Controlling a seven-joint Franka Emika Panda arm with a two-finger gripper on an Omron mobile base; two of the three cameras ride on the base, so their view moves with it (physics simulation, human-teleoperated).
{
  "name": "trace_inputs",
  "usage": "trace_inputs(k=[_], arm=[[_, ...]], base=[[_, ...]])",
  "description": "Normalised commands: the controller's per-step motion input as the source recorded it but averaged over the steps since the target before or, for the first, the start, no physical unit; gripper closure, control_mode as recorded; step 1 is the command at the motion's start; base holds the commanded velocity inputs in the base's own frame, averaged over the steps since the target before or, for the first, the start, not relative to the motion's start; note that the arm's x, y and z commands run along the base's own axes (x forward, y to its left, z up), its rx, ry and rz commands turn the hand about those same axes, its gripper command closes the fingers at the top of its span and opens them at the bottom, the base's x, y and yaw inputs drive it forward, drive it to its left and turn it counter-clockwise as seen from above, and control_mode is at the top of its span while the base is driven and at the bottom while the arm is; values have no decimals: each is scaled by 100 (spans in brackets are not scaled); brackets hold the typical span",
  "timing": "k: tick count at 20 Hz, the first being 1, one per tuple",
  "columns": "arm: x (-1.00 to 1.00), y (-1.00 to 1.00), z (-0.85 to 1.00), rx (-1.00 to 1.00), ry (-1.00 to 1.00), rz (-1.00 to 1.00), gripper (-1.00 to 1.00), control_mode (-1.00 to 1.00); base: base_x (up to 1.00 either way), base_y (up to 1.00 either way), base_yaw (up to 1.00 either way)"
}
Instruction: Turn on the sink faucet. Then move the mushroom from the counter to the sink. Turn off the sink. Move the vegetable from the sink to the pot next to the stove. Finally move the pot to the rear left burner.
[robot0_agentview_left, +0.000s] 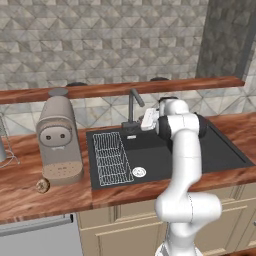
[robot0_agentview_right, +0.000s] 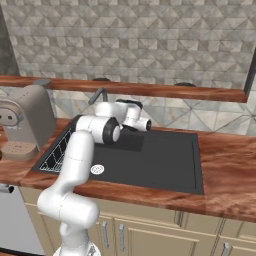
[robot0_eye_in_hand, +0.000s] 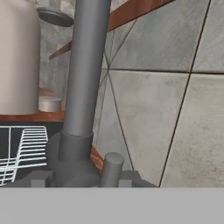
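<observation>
Gripper (robot0_agentview_left: 145, 120) reaching at faucet (robot0_agentview_left: 133, 107) base; jaws apart. No water showing. Mushroom (robot0_agentview_left: 42, 186) lying on table (robot0_agentview_left: 30, 195); remaining steps all pending.

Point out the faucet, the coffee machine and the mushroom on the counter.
faucet (robot0_agentview_left: 132, 107): left base view, on its upright stem.
coffee machine (robot0_agentview_left: 58, 142): left base view, on its front face.
mushroom (robot0_agentview_left: 42, 186): left base view, on its cap.

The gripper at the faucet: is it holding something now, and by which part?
It cannot be told. The gripper is close to the faucet, near its base, but its fingertips are set apart, so no hold on anything is confirmed.
</observation>
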Motion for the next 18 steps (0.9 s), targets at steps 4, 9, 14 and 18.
trace_inputs(k=[4, 9, 14, 18], arm=[[51, -43, 22, 13, 8, -6, 100, -100], [56, -39, 23, 14, 8, -1, 100, -100], [53, -17, 0, 8, 7, -8, 100, -100], [36, -6, -18, 0, 6, -14, 100, -100]], base=[[0, 0, 0], [0, 0, 0], [0, 0, 0], [0, 0, 0]])
